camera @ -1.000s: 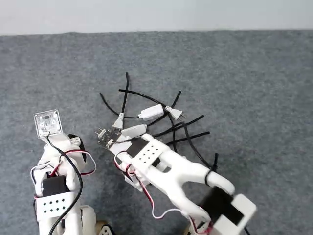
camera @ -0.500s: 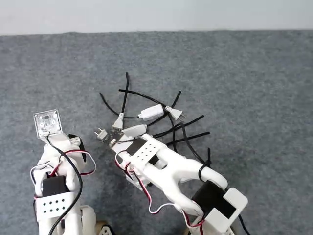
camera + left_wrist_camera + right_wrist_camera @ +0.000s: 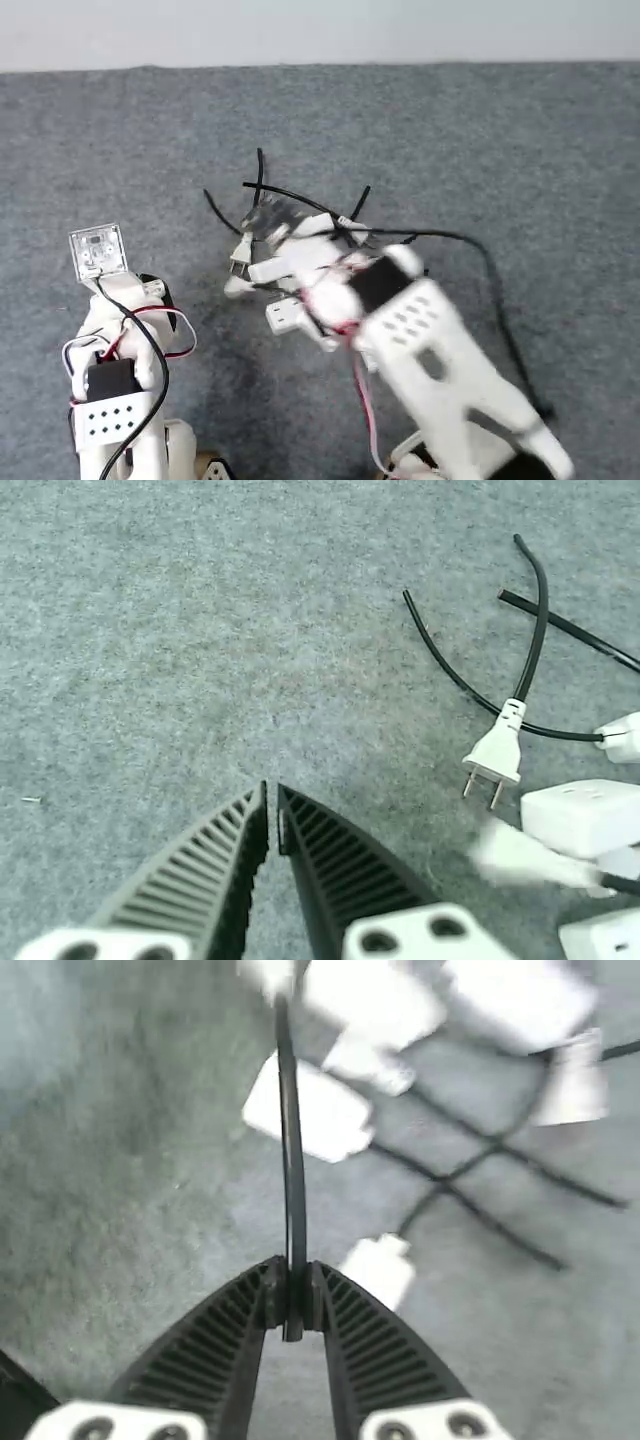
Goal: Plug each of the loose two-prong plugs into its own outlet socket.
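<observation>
My right claw [image 3: 291,1285] pinches a black cord [image 3: 287,1140] leading toward the white outlet socket block [image 3: 305,1110]. I should regrip nearer its plug end before aiming the prongs. A two-prong plug [image 3: 495,765] lies just beside that block, and my left claw [image 3: 272,800] is closed on nothing

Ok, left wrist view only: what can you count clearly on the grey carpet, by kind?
White two-prong plug on black cord: 1
Loose black cord ends: 3
White rectangular outlet block: 1
Total: 5; blurred or cut-off white pieces near the edge left out.
</observation>
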Available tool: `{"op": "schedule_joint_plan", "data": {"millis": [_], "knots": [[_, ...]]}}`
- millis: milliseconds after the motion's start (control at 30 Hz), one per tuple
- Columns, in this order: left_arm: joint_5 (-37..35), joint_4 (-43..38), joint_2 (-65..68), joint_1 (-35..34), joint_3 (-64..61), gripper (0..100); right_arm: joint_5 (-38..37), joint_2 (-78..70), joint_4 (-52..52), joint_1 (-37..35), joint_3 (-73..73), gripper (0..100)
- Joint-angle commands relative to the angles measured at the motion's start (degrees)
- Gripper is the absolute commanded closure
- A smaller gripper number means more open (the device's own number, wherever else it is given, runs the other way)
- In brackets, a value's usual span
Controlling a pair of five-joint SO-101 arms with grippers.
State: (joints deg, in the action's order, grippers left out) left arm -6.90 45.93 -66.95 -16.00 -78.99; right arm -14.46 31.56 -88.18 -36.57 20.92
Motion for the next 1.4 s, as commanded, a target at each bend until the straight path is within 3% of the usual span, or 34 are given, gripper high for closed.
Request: {"op": "schedule_joint_plan", "data": {"millis": [0, 133, 233, 700, 1067, 1367], "knots": [[-0.26, -1.49, -0.26, 0.0, 1.54, 98, -1.32, 6.2, -6.73, 3.56, -11.96, 99.1], [-0.26, -1.49, -0.26, -0.09, 1.54, 98, -1.32, 6.46, -13.58, 8.48, -24.88, 99.1], [-0.26, -1.49, -0.62, 0.0, 0.92, 98, -1.49, 6.99, -14.9, 16.22, -30.86, 99.1], [-0.26, -1.49, -0.7, 0.09, 0.84, 98, -15.12, 6.46, -14.9, 50.24, -28.57, 99.1], [-0.26, -1.41, -0.7, 0.09, 0.84, 98, -16.0, -2.77, -9.27, 57.01, -15.38, 99.1], [-0.26, -1.32, -0.7, 0.09, 0.75, 98, -13.1, -19.82, 2.07, 58.15, -20.13, 99.1]]}}
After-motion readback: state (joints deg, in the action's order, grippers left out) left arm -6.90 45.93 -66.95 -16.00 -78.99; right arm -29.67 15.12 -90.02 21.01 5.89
